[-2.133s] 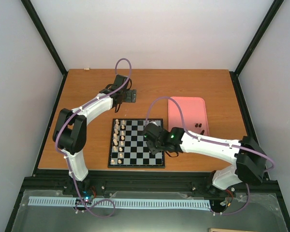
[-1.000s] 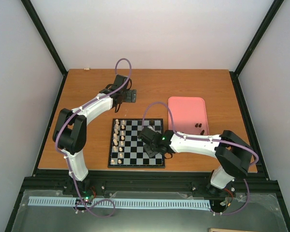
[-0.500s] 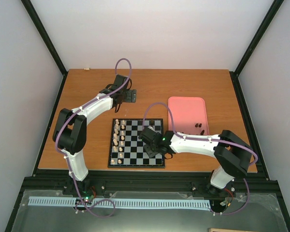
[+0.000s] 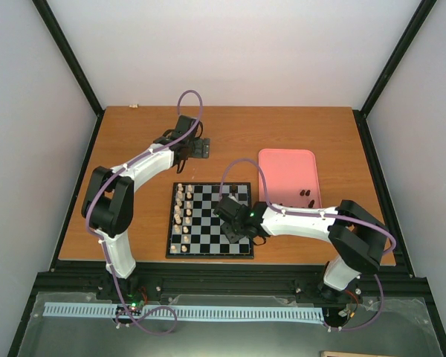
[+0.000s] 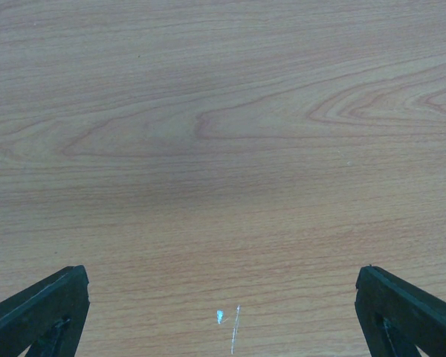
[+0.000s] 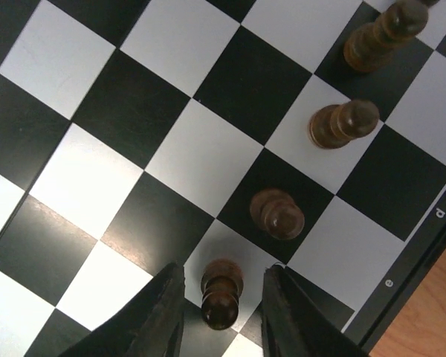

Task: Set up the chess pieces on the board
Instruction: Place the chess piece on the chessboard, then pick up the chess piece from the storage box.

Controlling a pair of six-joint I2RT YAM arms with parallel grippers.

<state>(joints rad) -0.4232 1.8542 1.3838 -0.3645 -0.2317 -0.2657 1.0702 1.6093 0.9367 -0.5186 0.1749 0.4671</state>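
Observation:
The board [image 4: 201,223] lies at the table's middle front. My right gripper [image 4: 236,227] hangs over its near right part. In the right wrist view a dark chess piece, a pawn [image 6: 222,291], stands on a white square of the board [image 6: 186,44] between the fingers [image 6: 160,312]. There is a gap on each side of it, so the right gripper [image 6: 223,297] is open. Three more dark pieces [image 6: 279,213] stand in a line beyond it. My left gripper [image 4: 201,149] hovers just beyond the far side of the board. It is open over bare wood [image 5: 223,312].
A pink tray [image 4: 286,167] right of the board holds a few dark pieces [image 4: 305,193]. Cream pieces [image 4: 181,212] fill the board's left columns. The board's black frame [image 6: 424,245] runs close by the right gripper. Black rails edge the table.
The right gripper's jaws have opened around the pawn, which stands free on its square. Before that the right arm came down toward the board. The left arm has not moved.

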